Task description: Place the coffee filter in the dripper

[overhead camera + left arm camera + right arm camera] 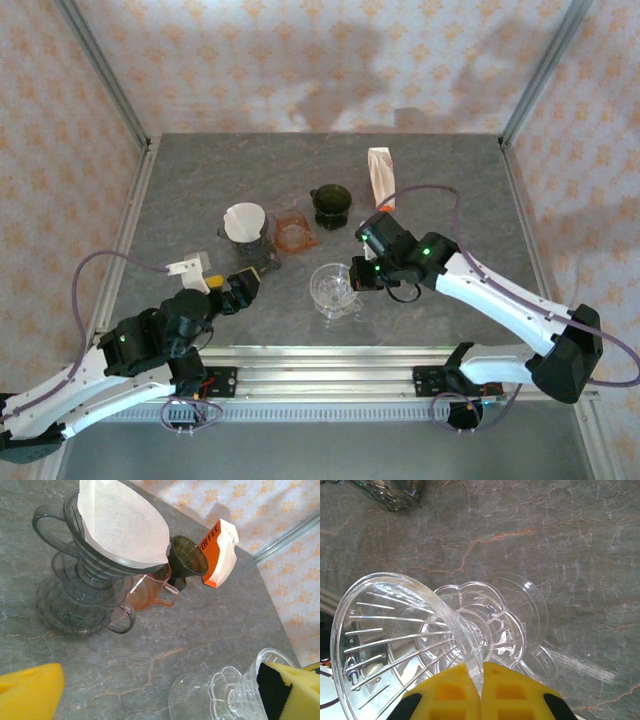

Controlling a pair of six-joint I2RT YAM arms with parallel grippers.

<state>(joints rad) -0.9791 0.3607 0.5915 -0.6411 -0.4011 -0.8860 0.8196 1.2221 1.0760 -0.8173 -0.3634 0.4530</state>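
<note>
The right fingers are squeezed tight on the thin rim of the clear dripper. One yellow finger is inside the cup and one is outside, with the glass wall pinched between them. The clear dripper is upright, and its round foot looks to sit on the grey bench. From above, the right fingers come at the clear dripper from its right side, near the front of the bench.

The left fingers are spread wide apart and hold nothing. From above, the left fingers are just in front of the grey dripper and not touching it.

The white paper filter sits inside the grey dripper. Its top edge sticks up above the rim. From above, the paper filter is at the left end of a row of cups.

Next to the grey dripper is an orange glass cup, very close to it. After that comes a dark green dripper. Farthest back is a white and orange coffee bag, standing up. The clear dripper is apart from this row, closer to the front.
</note>
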